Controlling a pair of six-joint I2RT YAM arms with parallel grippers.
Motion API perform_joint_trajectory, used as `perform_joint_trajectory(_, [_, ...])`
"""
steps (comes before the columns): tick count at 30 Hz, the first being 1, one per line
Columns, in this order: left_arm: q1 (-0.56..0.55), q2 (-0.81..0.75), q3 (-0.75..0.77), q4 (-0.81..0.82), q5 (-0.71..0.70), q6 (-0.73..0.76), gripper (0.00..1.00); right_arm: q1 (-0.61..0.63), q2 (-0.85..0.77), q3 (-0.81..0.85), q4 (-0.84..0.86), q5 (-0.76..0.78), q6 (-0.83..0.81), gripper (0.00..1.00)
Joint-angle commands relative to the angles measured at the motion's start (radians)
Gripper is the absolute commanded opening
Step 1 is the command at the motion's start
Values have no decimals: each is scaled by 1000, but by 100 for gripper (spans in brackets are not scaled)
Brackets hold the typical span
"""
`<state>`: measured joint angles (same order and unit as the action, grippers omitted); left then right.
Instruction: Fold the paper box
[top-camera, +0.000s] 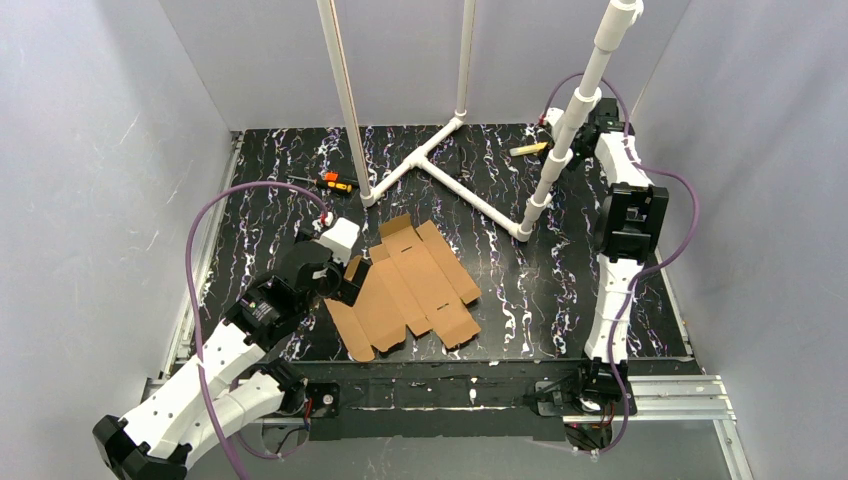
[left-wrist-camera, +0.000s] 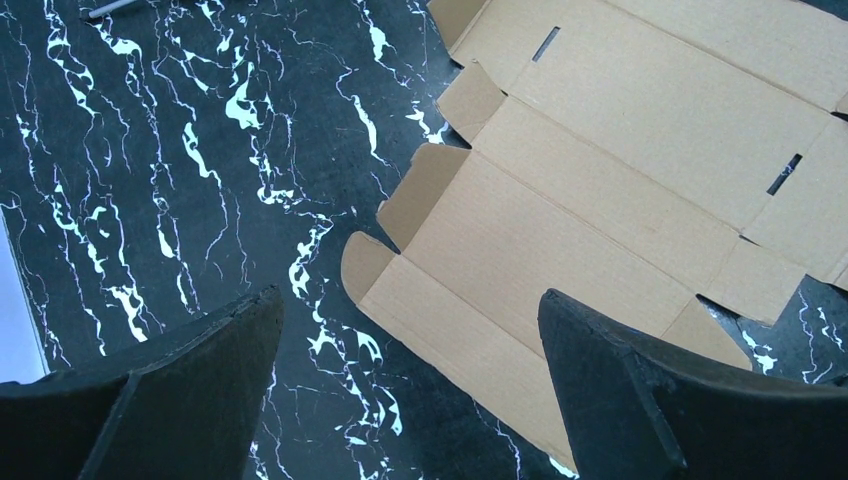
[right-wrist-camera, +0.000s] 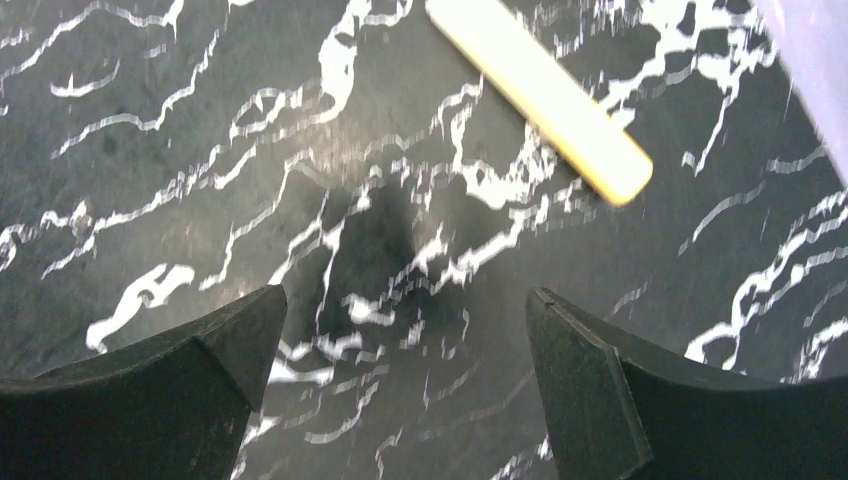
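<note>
Cardboard, top view: the paper box (top-camera: 410, 285) is a plain brown die-cut sheet. It lies flat and unfolded, flaps and tabs spread, on the black marbled table (top-camera: 520, 290) towards the near edge.
Left wrist: my left claw (left-wrist-camera: 408, 300) is spread wide and holds nothing, above the sheet's rounded corner flaps. Two narrow slots show.
Right wrist: my right claw (right-wrist-camera: 400, 295) is spread and empty over the table. A pale stick (right-wrist-camera: 540, 95) lies ahead.

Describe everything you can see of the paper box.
The paper box is a flat, unfolded die-cut sheet of plain brown corrugated cardboard, unmarked. It shows creased panels, rounded tabs along its edges and two narrow slots. It lies flat on the black marbled table, angled diagonally, near the front left. The open left pincer is poised at its left edge, one finger over the sheet, not gripping it.
</note>
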<state>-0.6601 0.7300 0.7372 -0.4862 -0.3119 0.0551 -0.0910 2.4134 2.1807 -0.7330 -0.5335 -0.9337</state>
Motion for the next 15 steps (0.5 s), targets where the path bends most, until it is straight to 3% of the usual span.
perform_joint_trajectory(1, [13,10,-14,25,-22,24,98,37,75,107,76,-73,-14,98])
perform_joint_trajectory(15, [54,58,-31,52,-1,38,98,52,245,227,384,-148,170,98])
